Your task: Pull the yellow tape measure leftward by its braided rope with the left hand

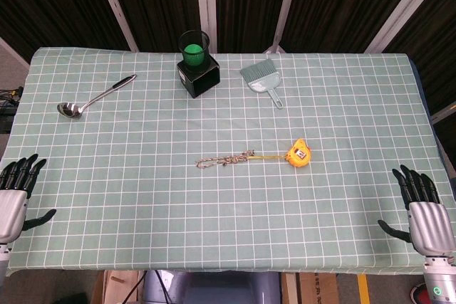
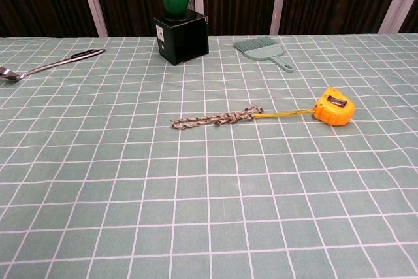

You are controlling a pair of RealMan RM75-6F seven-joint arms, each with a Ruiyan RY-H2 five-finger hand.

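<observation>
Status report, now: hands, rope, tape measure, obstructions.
Left hand and right hand open at the near table edge, holding nothing. Braided rope lies untouched, tied to yellow tape measure. Nothing lies between left hand and rope.

Ladle [image 2: 46,65] bowl cut off at left edge

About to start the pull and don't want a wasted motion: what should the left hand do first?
Probably reach the left hand, open at the table's near-left edge, toward the free end of the braided rope. Nothing holds the rope, which trails left of the yellow tape measure.

Braided rope [image 1: 225,160] left of tape measure [image 1: 299,153], attached.
</observation>
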